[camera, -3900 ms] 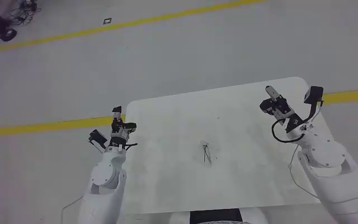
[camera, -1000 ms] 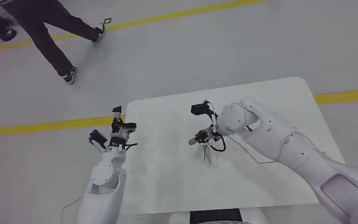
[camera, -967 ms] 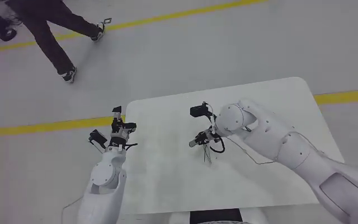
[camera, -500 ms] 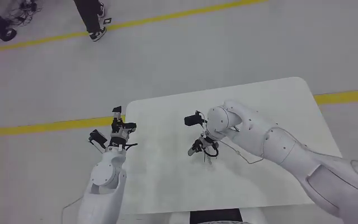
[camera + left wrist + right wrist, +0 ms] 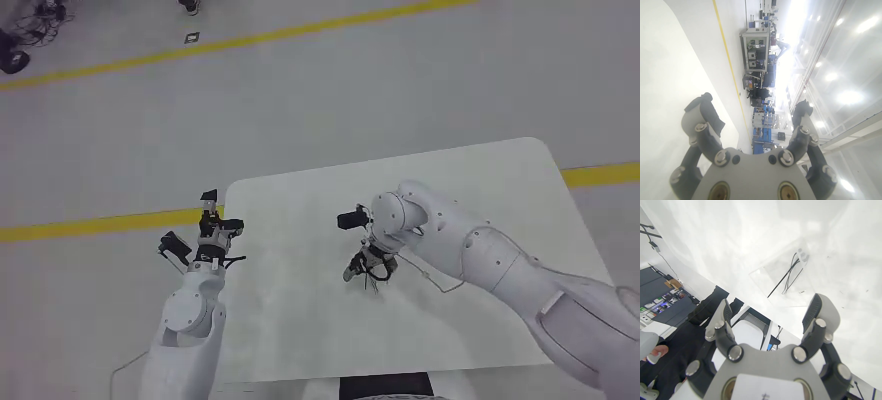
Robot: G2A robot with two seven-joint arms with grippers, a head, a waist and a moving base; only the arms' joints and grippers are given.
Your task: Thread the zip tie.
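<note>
Right gripper (image 5: 770,300) is hovering open and empty over zip ties (image 5: 783,279) lying near bench (image 5: 300,330) centre; left gripper (image 5: 754,101) is hanging open at left bench edge

No text, number or sign can be read. A white label (image 5: 764,386) on the grey metal plate (image 5: 764,357) just behind the right gripper (image 5: 770,311) carries a dark mark cut off at the edge. It is illegible. A small dark square tag (image 5: 191,37) lies on the grey floor (image 5: 300,90), well beyond the left gripper (image 5: 755,101). It is too small to read.
</note>
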